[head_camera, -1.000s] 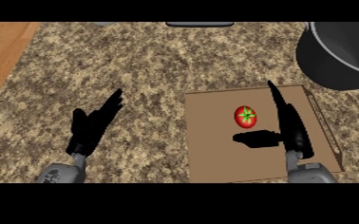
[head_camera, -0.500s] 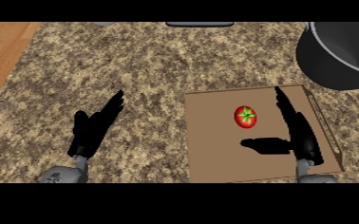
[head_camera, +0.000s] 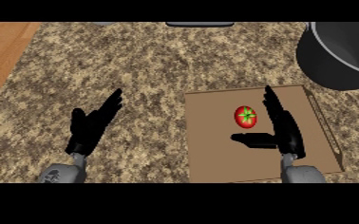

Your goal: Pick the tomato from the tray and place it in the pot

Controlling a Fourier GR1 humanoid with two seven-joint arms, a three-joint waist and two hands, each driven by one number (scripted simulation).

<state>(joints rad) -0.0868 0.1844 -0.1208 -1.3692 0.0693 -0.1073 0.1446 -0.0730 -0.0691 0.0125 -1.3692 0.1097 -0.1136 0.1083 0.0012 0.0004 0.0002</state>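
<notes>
Speckled counter [head_camera: 168, 66] carries a tray [head_camera: 210, 161]. On that tray sits the tomato [head_camera: 245, 116], just left of the right hand [head_camera: 284, 123], fingers straight, thumb spread. Left hand [head_camera: 91, 126] rests open left of the tray. Pot [head_camera: 333, 57] lies beyond the tray's far right corner. Tomato looks light, smooth, soft: best cupped round its middle.

Bright even light, no glare, faint shadows
</notes>
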